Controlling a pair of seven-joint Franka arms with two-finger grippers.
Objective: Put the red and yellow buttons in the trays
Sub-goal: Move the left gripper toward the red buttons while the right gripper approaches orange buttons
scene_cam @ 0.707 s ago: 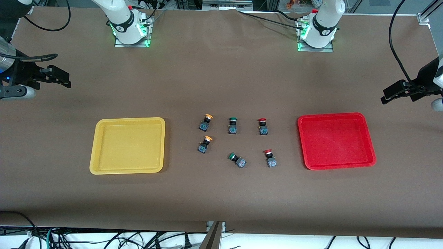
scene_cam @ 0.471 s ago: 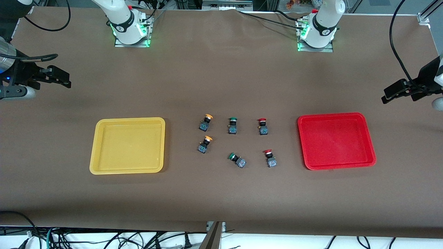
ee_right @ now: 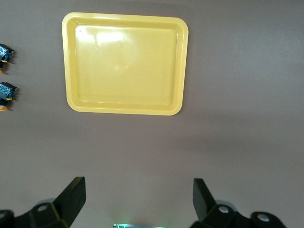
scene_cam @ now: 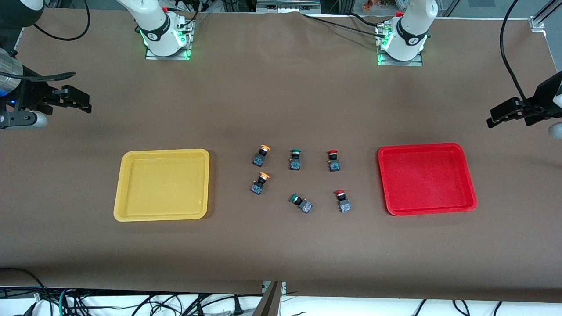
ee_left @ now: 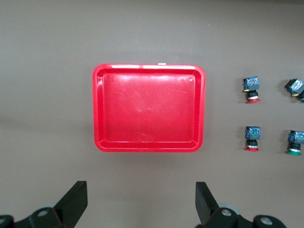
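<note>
Two yellow-capped buttons (scene_cam: 261, 156) (scene_cam: 260, 183) lie mid-table, toward the yellow tray (scene_cam: 118, 193). Two red-capped buttons (scene_cam: 333, 160) (scene_cam: 343, 200) lie toward the red tray (scene_cam: 383, 175). Both trays hold nothing. My left gripper (scene_cam: 491, 117) is open and empty, up in the air at the left arm's end of the table. Its wrist view shows the red tray (ee_left: 148, 108) and the red buttons (ee_left: 251, 89) (ee_left: 251, 138), with the gripper (ee_left: 141, 204) wide open. My right gripper (scene_cam: 85, 102) is open and empty at the right arm's end. Its wrist view shows the yellow tray (ee_right: 124, 64) and the yellow buttons (ee_right: 4, 52) (ee_right: 5, 94), with the gripper (ee_right: 139, 199) wide open.
Two green-capped buttons (scene_cam: 295, 159) (scene_cam: 300, 203) lie between the yellow and red ones. Both arm bases (scene_cam: 164, 39) (scene_cam: 401, 44) stand at the table's back edge. Brown table surface (scene_cam: 281, 245) runs to the front edge.
Both grippers have shifted only slightly, the left one moving a little sideways. The buttons and trays have not moved.
</note>
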